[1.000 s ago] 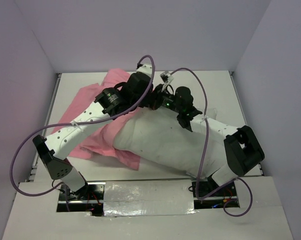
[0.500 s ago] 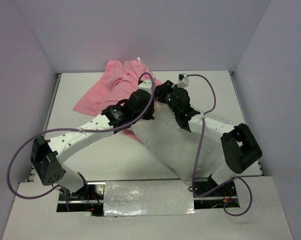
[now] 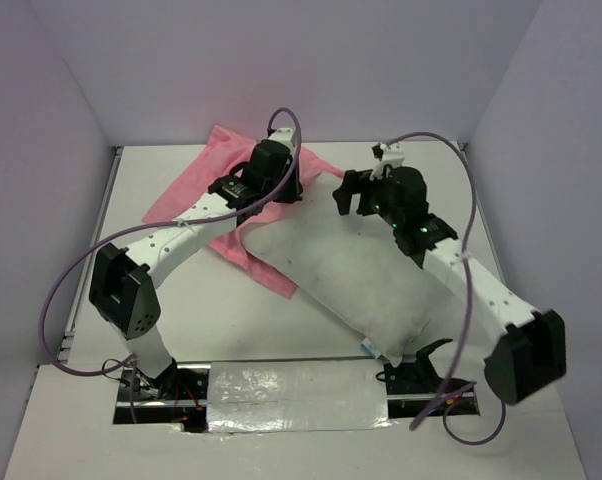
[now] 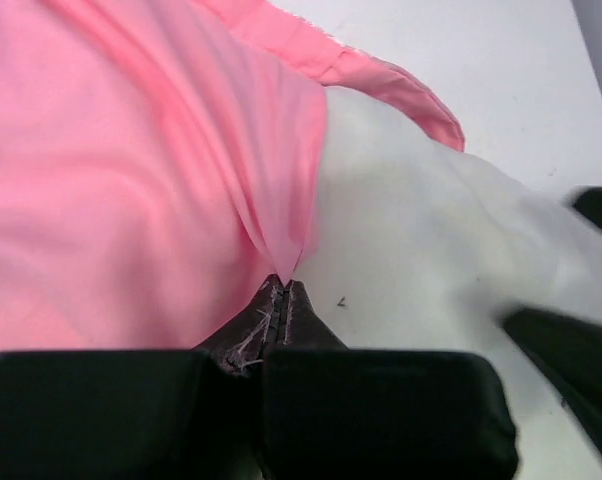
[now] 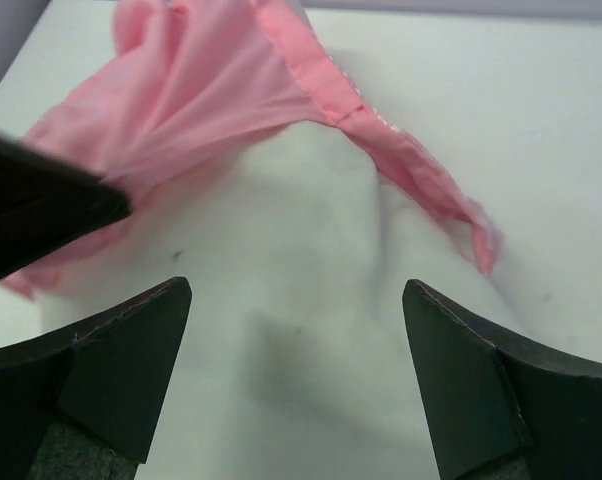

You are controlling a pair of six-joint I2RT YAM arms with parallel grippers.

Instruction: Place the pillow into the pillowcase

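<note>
The white pillow (image 3: 351,270) lies slantwise across the table, its far end under the pink pillowcase (image 3: 206,185). My left gripper (image 3: 293,190) is shut on a pinched fold of the pillowcase (image 4: 131,150) right at the pillow's (image 4: 431,250) edge. A hemmed edge of the pillowcase (image 5: 211,80) drapes over the pillow's (image 5: 301,230) far corner. My right gripper (image 3: 353,198) hovers over that end of the pillow, open, with nothing between its fingers (image 5: 131,340). A strip of pink also shows under the pillow's left side.
The booth walls close in the table (image 3: 421,165) at the back and on both sides. The left arm's black finger (image 5: 41,210) reaches in at the left of the right wrist view.
My right gripper has opened, let go and drawn back to the right. The left arm has kept hold of the pillowcase, and the pillow now lies slantwise with pink over its far end.
</note>
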